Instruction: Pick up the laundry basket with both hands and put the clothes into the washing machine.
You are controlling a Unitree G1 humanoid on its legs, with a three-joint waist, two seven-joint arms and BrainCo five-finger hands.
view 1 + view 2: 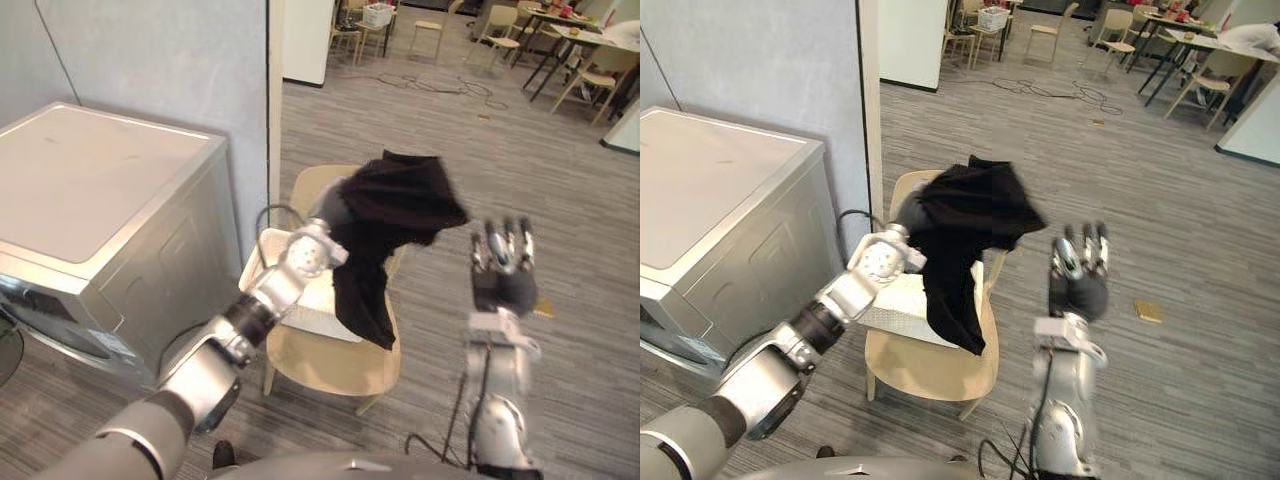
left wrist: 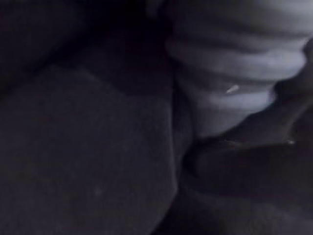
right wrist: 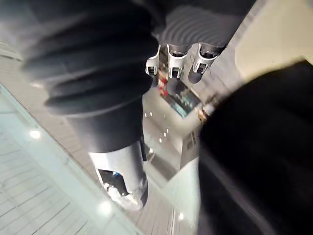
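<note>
A black garment (image 1: pixel 395 215) hangs bunched in the air above the white laundry basket (image 1: pixel 310 300), which sits on a tan chair (image 1: pixel 330 365). My left hand (image 1: pixel 330 205) is buried in the top of the garment, and one end of the cloth trails down over the basket's right side. Dark cloth (image 2: pixel 88 147) lies against the hand's ribbed cover in the left wrist view. My right hand (image 1: pixel 503 270) is raised to the right of the garment, apart from it, open with fingers (image 3: pixel 176 61) straight and holding nothing. The silver washing machine (image 1: pixel 90 200) stands at the left.
A grey wall panel (image 1: pixel 160 60) rises behind the washer. Cables (image 1: pixel 430 85) lie on the carpet further back. Chairs and tables (image 1: pixel 580 50) fill the far right of the room.
</note>
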